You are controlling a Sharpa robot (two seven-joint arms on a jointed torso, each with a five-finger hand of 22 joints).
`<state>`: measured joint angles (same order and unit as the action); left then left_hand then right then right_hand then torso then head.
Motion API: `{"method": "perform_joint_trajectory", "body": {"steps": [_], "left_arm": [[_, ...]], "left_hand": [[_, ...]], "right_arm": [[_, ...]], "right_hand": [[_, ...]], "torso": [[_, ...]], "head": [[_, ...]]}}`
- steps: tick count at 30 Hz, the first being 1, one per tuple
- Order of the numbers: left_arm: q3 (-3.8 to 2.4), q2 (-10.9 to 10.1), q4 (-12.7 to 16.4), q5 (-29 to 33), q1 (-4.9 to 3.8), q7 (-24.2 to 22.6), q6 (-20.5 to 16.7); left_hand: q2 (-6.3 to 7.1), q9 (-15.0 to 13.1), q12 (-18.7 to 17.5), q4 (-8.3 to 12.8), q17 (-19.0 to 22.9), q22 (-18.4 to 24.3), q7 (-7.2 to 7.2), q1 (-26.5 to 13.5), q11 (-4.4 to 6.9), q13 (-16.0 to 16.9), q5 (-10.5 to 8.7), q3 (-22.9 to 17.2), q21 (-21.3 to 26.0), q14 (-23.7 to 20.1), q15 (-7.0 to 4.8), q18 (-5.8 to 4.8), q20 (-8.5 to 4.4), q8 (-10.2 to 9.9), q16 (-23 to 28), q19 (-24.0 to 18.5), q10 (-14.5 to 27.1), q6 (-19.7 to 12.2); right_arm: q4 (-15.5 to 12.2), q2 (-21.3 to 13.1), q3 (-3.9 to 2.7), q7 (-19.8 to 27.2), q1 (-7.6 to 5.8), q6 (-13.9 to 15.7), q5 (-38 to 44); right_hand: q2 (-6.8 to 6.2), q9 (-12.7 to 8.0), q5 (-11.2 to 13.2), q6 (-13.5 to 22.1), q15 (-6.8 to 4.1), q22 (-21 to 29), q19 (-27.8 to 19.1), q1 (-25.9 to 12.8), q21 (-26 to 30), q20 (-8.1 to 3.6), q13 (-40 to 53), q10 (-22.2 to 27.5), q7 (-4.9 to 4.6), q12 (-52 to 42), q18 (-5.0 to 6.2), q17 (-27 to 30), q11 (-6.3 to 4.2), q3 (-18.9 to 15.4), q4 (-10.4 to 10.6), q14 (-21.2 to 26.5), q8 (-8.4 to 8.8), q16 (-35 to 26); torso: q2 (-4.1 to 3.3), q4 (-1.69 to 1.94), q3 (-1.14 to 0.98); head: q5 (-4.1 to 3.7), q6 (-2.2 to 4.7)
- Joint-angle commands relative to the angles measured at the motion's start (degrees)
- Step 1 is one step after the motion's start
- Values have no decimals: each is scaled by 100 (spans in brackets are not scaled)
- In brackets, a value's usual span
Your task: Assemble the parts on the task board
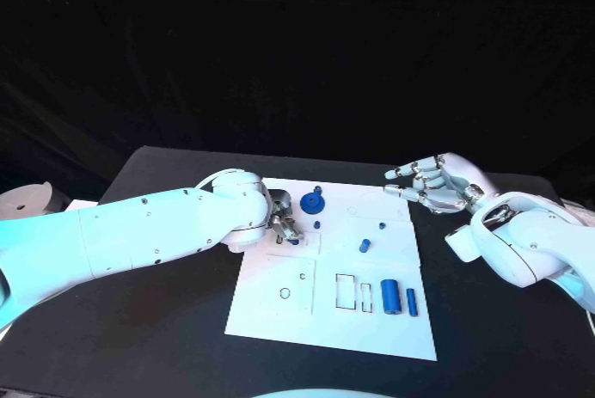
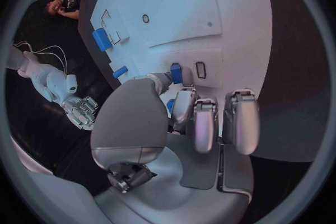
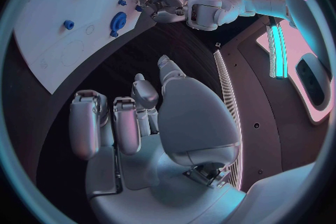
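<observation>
Partly, left hand (image 1: 283, 229) fingertips hide blue part (image 2: 176, 73)

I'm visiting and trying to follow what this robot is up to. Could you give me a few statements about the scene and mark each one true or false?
1. The left robot hand is down at the task board. True.
2. The right robot hand is holding a blue part. False: it is off the board's far right corner, over the black table, fingers curled, holding nothing.
3. A blue gear sits near the board's far edge. True.
4. The board carries no loose pieces. False: a blue cylinder and a thin blue pin lie side by side near its right edge.
</observation>
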<state>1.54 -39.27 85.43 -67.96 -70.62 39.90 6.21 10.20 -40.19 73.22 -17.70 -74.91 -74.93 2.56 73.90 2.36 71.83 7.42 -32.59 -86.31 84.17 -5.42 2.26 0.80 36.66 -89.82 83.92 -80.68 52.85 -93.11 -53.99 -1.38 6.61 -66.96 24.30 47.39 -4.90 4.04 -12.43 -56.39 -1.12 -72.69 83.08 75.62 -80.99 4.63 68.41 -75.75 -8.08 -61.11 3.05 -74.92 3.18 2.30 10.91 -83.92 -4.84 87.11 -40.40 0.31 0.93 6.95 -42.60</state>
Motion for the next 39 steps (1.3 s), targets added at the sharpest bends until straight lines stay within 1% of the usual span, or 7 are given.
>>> {"method": "perform_joint_trajectory", "body": {"steps": [1, 5, 9, 15, 24, 32, 39], "left_arm": [[33, 34, -16, 159, 46, 230, 284], [33, 64, -66, 179, 46, 247, 366], [33, 102, -145, 189, 45, 261, 467], [33, 147, -238, 193, 45, 269, 547], [32, 210, -311, 194, 43, 272, 584], [31, 226, -350, 194, 43, 275, 633], [30, 229, -392, 194, 43, 275, 593]], "left_hand": [[38, -59, 43, 808, -1509, -988, -125, -241, 20, 31, -17, -699, -40, 583, -14, -98, 6, 43, -18, 371, -48, 106], [62, -78, 84, 716, -1509, -1023, -168, -528, 55, 73, -31, -366, -59, 583, -42, -106, -18, 51, -18, 388, -74, 191], [27, -83, 130, 681, -1509, -1047, -188, -681, 74, 125, -30, -104, -72, 583, -65, -111, -43, 38, -18, 400, -101, 250], [-12, -85, 163, 644, -1509, -1088, -197, -789, 82, 163, -29, 80, -96, 583, -75, -121, -55, 24, -18, 418, -122, 291], [-104, -87, 220, 471, -1509, -1154, -209, -1049, 92, 225, -18, 322, -137, 583, -83, -137, -65, 4, -18, 449, -160, 358], [-82, -95, 247, 400, -1509, -1169, -217, -1161, 99, 256, -18, 481, -146, 583, -89, -140, -71, -1, -18, 456, -180, 391], [-71, -107, 279, 184, -1509, -1206, -220, -1369, 101, 296, -20, 876, -167, 583, -92, -149, -75, -9, -18, 472, -206, 448]], "right_arm": [[-10, 1, 0, 47, 4, -75, 6], [-16, -6, 0, 44, 4, -75, 12], [-26, -16, 0, 42, 4, -73, 18], [-37, -29, 0, 32, 4, -78, 23], [-49, -38, 0, 29, 4, -72, 26], [-58, -46, 0, 25, 3, -72, 26], [-56, -47, 0, 22, 3, -69, 26]], "right_hand": [[26, -8, -39, -42, -21, 7, -39, -53, 35, -8, -5, -12, 10, -16, 60, -1106, -20, -21, 2, -505, -22, -30], [26, -8, -39, -42, -21, 7, -39, -53, 35, -8, -5, -12, 10, -16, 60, -1106, -20, -21, 2, -505, -22, -30], [26, -8, -39, -42, -21, 7, -39, -53, 35, -8, -5, -12, 10, -16, 60, -1106, -20, -21, 2, -505, -22, -30], [27, -8, -43, -41, -22, 15, -42, -50, 40, -8, -9, -8, 10, -12, 62, -1113, -20, -27, 1, -507, -21, -25], [27, -8, -43, -41, -22, 15, -42, -50, 40, -8, -9, -8, 10, -12, 62, -1113, -20, -27, 1, -507, -21, -25], [28, -8, -46, -39, -22, 28, -48, -49, 47, -8, -23, 1, 10, 5, 64, -1102, -20, -32, 1, -504, -20, -33], [27, -9, -47, -38, -22, 38, -52, -51, 53, -8, -26, 3, 9, 9, 67, -1099, -20, -36, 2, -503, -20, -36]], "torso": [[0, -6, -3], [-1, -8, -6], [1, -6, -11], [0, -7, -6], [0, -6, -7], [2, 2, -4], [3, -1, -4]], "head": [[-3, -8], [0, -24], [-9, -30], [-15, -37], [-20, -50], [-33, -62], [-27, -57]]}}
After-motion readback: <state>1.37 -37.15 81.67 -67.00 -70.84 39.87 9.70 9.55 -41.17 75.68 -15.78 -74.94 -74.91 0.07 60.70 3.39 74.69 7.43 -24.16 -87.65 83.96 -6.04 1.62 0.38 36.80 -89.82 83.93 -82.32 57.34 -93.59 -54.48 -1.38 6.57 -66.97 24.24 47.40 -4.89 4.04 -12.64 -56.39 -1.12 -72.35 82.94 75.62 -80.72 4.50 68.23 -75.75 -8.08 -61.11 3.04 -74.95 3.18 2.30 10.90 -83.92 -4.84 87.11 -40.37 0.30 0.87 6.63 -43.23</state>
